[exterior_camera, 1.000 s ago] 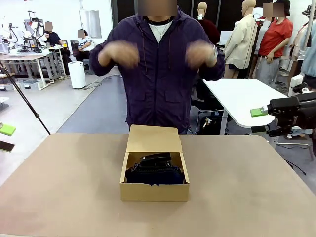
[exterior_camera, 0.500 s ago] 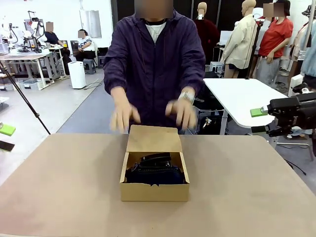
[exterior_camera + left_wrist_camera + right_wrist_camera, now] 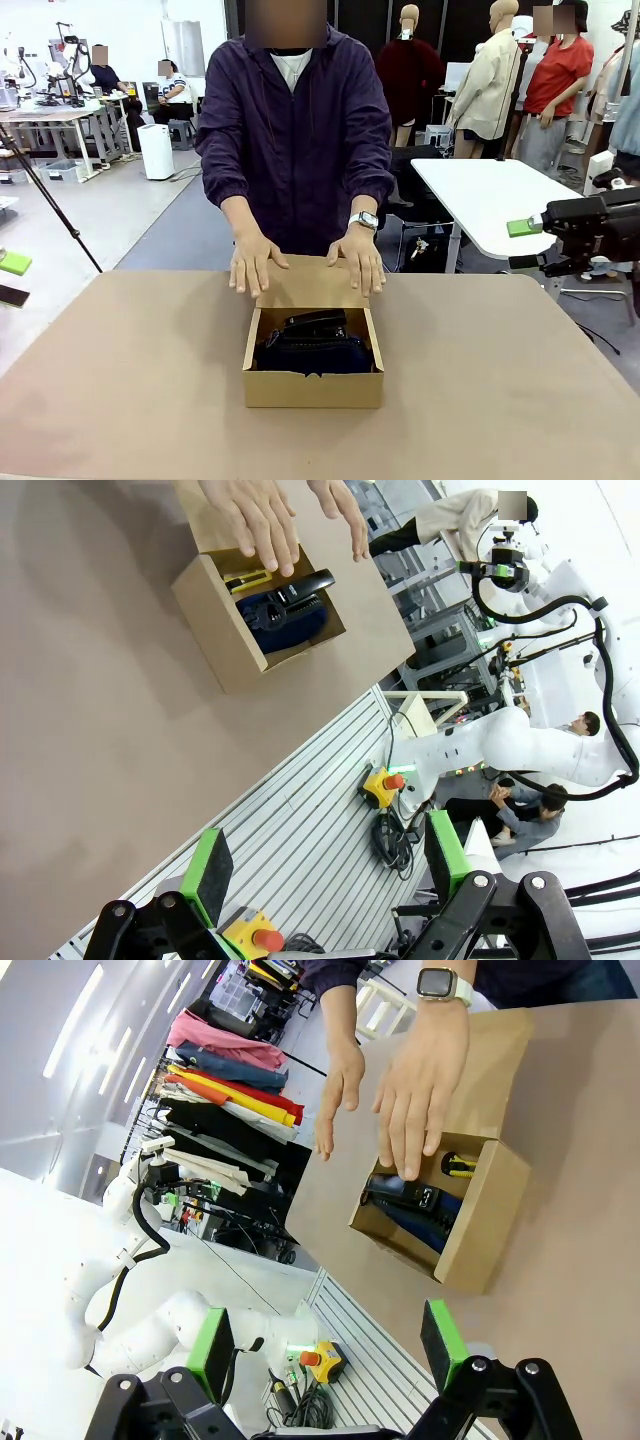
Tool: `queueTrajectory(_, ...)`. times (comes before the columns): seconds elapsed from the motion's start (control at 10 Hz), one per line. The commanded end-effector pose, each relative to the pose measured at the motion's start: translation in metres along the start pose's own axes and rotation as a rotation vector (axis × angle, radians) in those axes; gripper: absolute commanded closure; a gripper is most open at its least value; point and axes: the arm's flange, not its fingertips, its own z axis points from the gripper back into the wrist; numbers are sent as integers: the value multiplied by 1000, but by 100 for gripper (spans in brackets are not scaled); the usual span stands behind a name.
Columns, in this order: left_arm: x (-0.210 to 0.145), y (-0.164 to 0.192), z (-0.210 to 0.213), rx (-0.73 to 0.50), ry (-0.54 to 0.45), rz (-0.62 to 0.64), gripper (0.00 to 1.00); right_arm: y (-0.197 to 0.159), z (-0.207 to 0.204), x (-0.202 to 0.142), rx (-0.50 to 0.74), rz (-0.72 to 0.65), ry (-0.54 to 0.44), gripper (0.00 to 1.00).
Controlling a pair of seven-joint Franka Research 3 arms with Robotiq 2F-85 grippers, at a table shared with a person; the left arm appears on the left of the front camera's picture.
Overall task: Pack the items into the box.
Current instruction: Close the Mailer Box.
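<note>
Tan surface (image 3: 120,380) up front, and both pairs of our jaws sit spread wide, empty. Mid-surface, the box (image 3: 312,388) already holds the soft pouch (image 3: 310,355), stapler (image 3: 315,322) and yellow knife (image 3: 460,1168). Behind it, the person's hands (image 3: 250,265) hover over the flap (image 3: 305,287). Thin cardboard, we reckon: light, crushable. We'd hold its side walls.

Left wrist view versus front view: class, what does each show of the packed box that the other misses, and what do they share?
Left wrist view: a yellow utility knife inside the box, beside the black stapler. Front view: the person's wristwatch and purple jacket. Both: the open cardboard box, the person's hands above its flap lid, and the stapler and dark pouch inside.
</note>
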Motion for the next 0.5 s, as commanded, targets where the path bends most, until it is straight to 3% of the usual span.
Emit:
queueTrajectory(0.0, -1, 1, 2, -7, 6, -6, 0, 2, 1, 4, 20, 16, -9, 0)
queueTrajectory(0.3, 0, 0, 0, 0, 0, 0, 0, 0, 0, 0, 0, 0, 0, 0)
queueTrajectory(0.4, 18, 2, -21, 26, 112, -20, 0, -12, -28, 21, -38, -18, 45, 0)
